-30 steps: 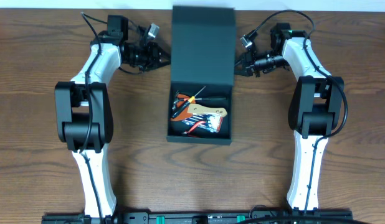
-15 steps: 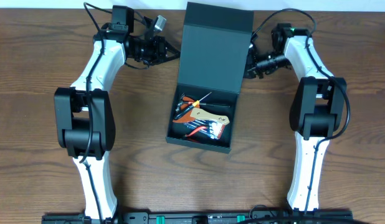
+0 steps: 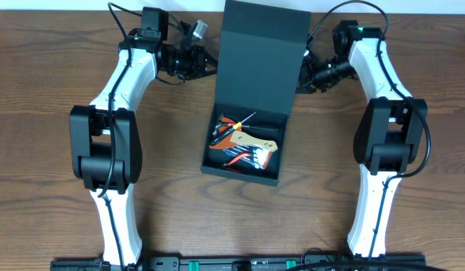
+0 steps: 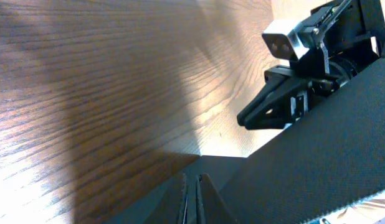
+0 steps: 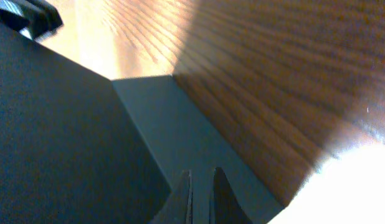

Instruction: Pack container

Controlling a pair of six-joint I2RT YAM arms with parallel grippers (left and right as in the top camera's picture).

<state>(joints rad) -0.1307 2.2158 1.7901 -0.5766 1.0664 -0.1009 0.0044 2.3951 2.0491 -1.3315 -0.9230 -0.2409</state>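
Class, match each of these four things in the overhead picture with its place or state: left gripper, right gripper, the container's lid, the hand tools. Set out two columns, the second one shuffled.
Column A
1. left gripper
2. right gripper
3. lid
4. hand tools

Column B
a. lying inside the container
b. shut, beside the lid's right edge
c. open, not covering the tools
d. shut, beside the lid's left edge

Pairs: 1-d; 2-b; 3-c; 4-a

Open dark teal container [image 3: 251,90], tools inside
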